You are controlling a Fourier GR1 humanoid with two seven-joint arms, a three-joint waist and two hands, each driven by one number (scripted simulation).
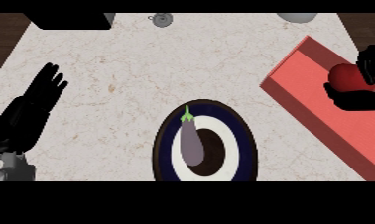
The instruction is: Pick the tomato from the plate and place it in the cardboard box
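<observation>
Right hand (348, 100), fingers grasping tomato (344, 76), is hovering over box (311, 72); best lowering inside walls before releasing; left hand (33, 109) resting, fingers released.

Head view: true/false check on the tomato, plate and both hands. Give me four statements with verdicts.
1. The tomato sits on the plate. False: the right hand holds it over the red box.
2. An eggplant lies on the plate. True.
3. The left hand is curled round the eggplant. False: it rests open at the view's left, fingers up, apart from the plate.
4. The right hand's fingers curl round the tomato. True.
</observation>
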